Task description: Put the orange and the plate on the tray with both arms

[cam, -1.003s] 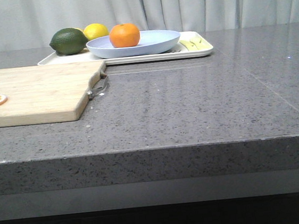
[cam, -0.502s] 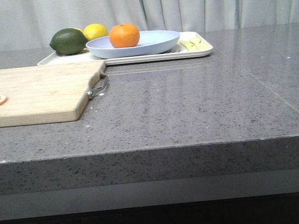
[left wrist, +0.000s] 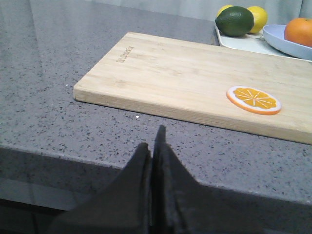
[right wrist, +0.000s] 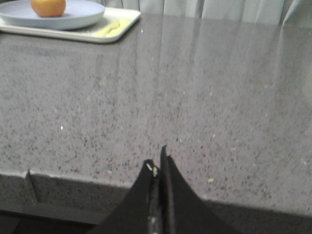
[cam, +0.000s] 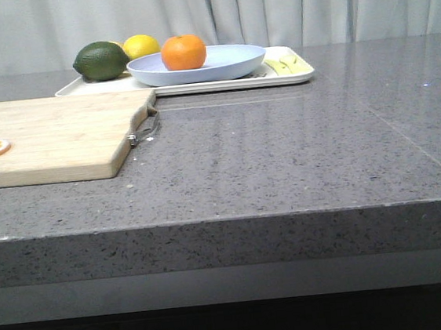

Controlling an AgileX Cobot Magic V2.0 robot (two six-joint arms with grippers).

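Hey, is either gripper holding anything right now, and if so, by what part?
Nothing is held. Left gripper and right gripper are both shut on nothing, near the table edge.

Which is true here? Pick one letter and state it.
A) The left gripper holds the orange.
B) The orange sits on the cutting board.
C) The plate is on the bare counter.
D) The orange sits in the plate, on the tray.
D: the orange rests in the plate, which lies on the tray; both grippers are shut and empty.
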